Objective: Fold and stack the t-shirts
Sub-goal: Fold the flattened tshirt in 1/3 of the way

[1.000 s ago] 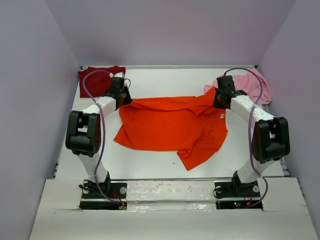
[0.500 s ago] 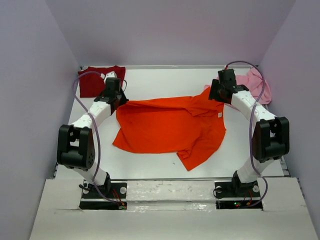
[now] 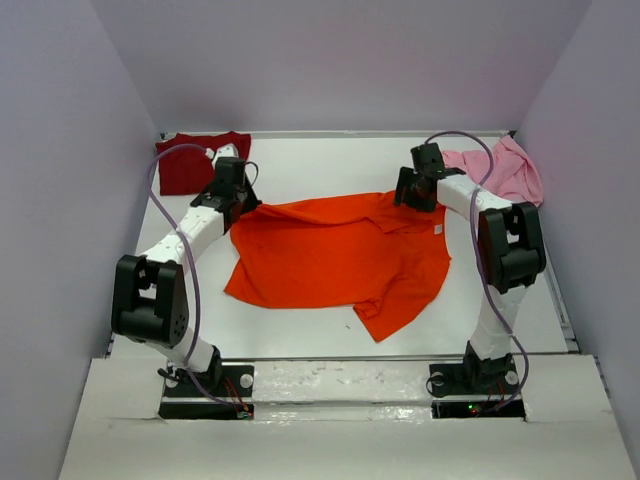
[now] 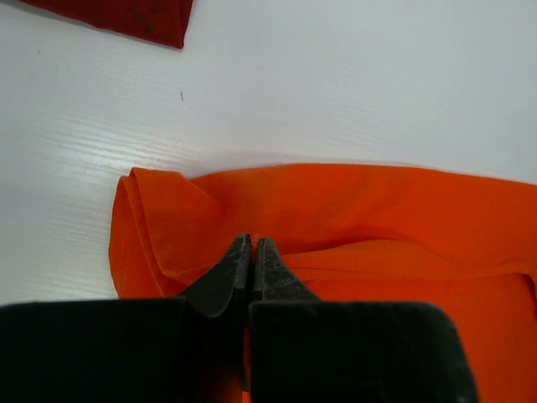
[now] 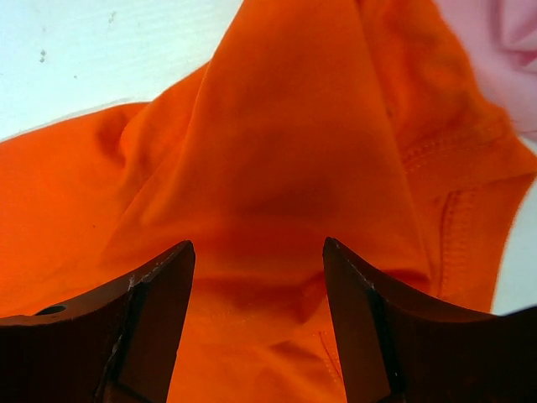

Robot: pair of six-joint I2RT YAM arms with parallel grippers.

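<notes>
The left tool point(image 4: 252, 245) is clenched on the far left corner of the orange shirt point(image 3: 340, 255), which lies mid-surface point(image 3: 330, 165). The right tool point(image 5: 257, 245) hangs released over a raised ridge. It should regrip that corner, then both pull evenly.

t-shirt A point(image 3: 340, 250): centre | t-shirt B point(image 3: 190, 165): far-left corner | t-shirt C point(image 3: 510, 170): far-right corner

Table point(image 3: 330, 165): orange tee point(image 3: 340, 250), maroon tee point(image 3: 180, 175), pink tee point(image 3: 515, 170)

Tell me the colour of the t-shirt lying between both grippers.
Orange t-shirt, clearest in the top external view.
</notes>
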